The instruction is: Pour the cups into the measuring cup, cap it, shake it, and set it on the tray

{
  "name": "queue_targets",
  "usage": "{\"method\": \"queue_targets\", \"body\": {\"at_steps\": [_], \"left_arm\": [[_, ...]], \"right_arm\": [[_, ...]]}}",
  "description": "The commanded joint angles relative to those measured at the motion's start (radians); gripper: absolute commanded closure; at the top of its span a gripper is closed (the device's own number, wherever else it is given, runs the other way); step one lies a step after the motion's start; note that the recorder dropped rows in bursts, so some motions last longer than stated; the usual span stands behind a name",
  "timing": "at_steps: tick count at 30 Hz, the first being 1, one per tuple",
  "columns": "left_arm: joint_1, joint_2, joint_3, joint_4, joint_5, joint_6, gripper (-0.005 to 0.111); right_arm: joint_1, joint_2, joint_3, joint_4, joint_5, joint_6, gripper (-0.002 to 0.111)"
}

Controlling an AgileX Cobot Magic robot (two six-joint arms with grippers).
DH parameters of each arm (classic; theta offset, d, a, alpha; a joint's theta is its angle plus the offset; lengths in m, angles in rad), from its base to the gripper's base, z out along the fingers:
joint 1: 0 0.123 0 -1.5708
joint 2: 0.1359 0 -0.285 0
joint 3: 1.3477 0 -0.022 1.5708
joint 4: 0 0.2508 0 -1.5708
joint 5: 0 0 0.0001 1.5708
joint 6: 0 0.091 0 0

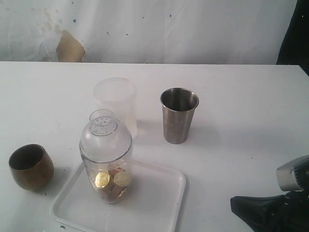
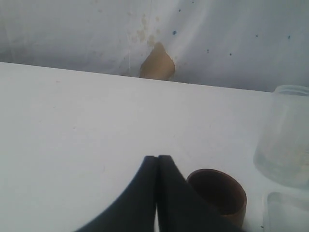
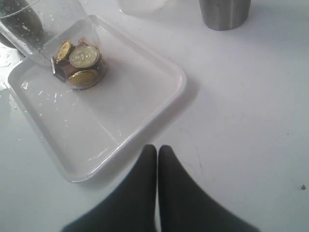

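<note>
Measuring cup (image 1: pixel 105 159), capped and holding gold coins (image 1: pixel 102 180), stands upright in the white tray (image 1: pixel 161 195) nearest the front. The task looks finished, so the sound move is a clean withdrawal that doesn't nudge the tray. Right gripper (image 3: pixel 158 148) is pressed together and empty, near the tray's rim but apart from it. Left gripper (image 2: pixel 157 157) is likewise closed on nothing, beside the brown-gold cup (image 1: pixel 31 166). Farther back stand the steel tumbler (image 1: pixel 178 115) and the frosted tumbler (image 1: pixel 116 99).

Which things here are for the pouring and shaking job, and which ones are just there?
For the job: measuring cup, gold coins inside it, tray, brown-gold cup, steel tumbler, frosted tumbler.
Just there: white table, brown patch on the wall.
</note>
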Motion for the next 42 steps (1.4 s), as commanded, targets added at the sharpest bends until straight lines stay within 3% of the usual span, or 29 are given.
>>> {"method": "queue_targets", "body": {"at_steps": [1, 36, 38, 42], "left_arm": [[0.002, -0.005, 0.005, -0.016, -0.013, -0.004, 0.107], [0.002, -0.005, 0.005, -0.014, -0.013, -0.004, 0.107], [0.002, -0.005, 0.005, -0.014, -0.013, -0.004, 0.107], [0.002, -0.005, 0.005, -0.014, -0.013, -0.004, 0.107]], "right_arm": [[-0.008, -0.002, 0.005, 0.0, -0.01, -0.002, 0.108], [-0.01, -0.002, 0.005, 0.0, -0.019, -0.009, 0.108], [-0.029, -0.002, 0.005, -0.029, -0.026, -0.027, 0.108], [-0.162, -0.048, 0.005, -0.058, -0.03, -0.122, 0.108]]}}
